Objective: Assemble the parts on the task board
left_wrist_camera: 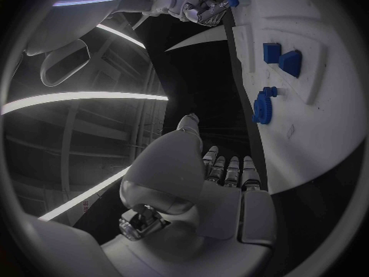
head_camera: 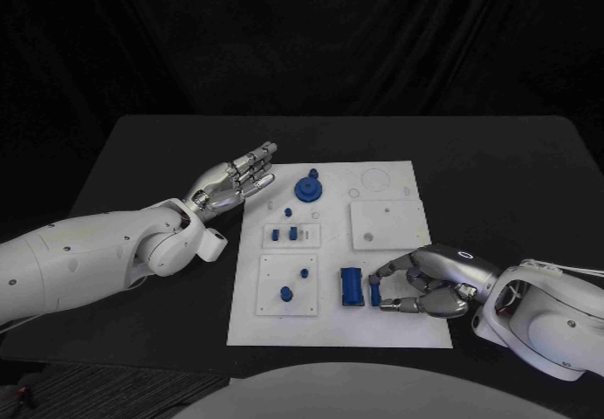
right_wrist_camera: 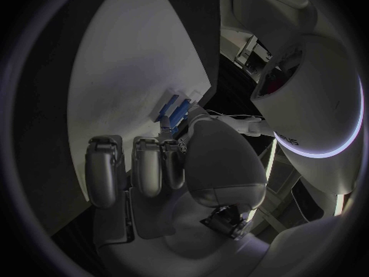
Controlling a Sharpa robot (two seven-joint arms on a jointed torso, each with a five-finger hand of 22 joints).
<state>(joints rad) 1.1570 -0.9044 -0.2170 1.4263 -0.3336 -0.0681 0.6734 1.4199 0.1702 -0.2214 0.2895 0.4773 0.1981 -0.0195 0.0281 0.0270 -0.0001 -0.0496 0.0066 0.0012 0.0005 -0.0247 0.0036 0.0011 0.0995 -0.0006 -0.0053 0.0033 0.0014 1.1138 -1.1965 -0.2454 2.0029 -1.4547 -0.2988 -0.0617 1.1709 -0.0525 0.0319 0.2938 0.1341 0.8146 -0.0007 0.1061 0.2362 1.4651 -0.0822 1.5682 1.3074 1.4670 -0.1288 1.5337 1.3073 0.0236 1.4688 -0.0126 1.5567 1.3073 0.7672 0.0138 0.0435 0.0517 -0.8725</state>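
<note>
While the right hand (head_camera: 422, 288) hovers over the near right part of the white task board (head_camera: 378, 332), its fingers are curled around a slim blue part (head_camera: 375, 292), pinching it just beside a larger blue block (head_camera: 351, 286) that lies on the board. Farther back, small blue pegs (head_camera: 284, 233) stand in a raised plate. Beyond them sits a blue gear (head_camera: 308, 187). At the board's far left edge, the left hand (head_camera: 233, 185) hovers with fingers straight and apart, holding nothing.
</note>
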